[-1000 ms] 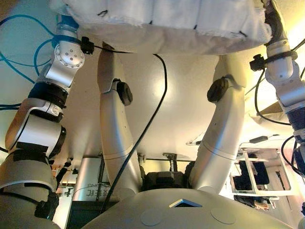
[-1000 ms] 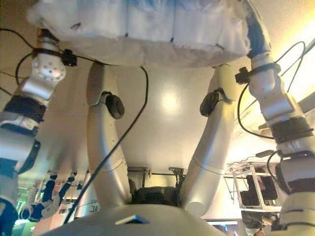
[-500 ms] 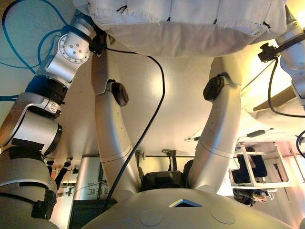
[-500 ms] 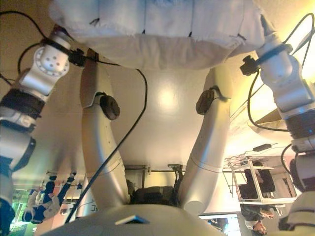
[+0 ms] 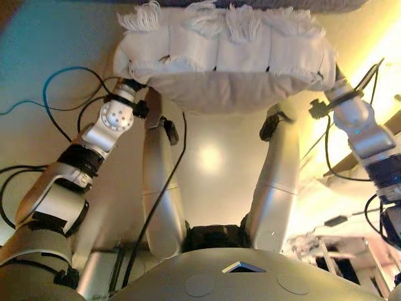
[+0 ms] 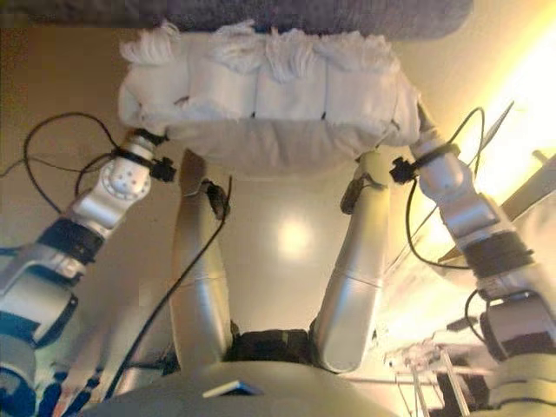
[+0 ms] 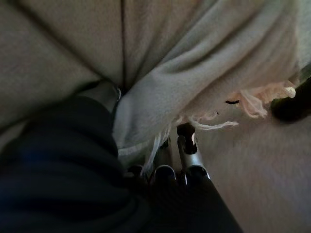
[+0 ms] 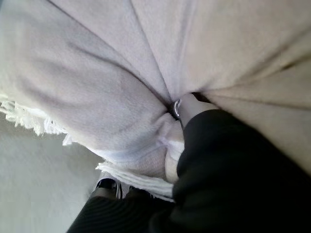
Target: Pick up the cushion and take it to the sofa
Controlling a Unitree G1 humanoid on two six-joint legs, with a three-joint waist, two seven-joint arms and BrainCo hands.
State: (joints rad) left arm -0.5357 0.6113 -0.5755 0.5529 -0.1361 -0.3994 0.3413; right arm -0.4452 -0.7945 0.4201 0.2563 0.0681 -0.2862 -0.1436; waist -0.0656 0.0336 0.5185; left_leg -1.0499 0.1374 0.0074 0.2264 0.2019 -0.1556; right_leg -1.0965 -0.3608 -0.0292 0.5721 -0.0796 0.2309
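The white cushion (image 5: 225, 69) with a fringed edge is held up between my two hands, in front of me and above the floor. In the left wrist view my left hand (image 7: 104, 94) presses its thumb into the cushion (image 7: 204, 58), and its fingers (image 7: 165, 171) reach under the fringed edge. In the right wrist view my right hand (image 8: 188, 106) pinches the other end of the cushion (image 8: 97, 82) the same way. In the eye views both hands are hidden behind the cushion. The dark grey sofa edge (image 6: 261, 13) shows just beyond the cushion.
Beige floor (image 5: 213, 157) lies below the cushion. A pale metal frame (image 5: 335, 251) stands at the lower right. A light wooden edge (image 5: 388, 122) runs along the right side.
My arms have lowered the cushion. It now shows whole and farther from me. The view has shifted, and the dark sofa edge has come into sight beyond the cushion.
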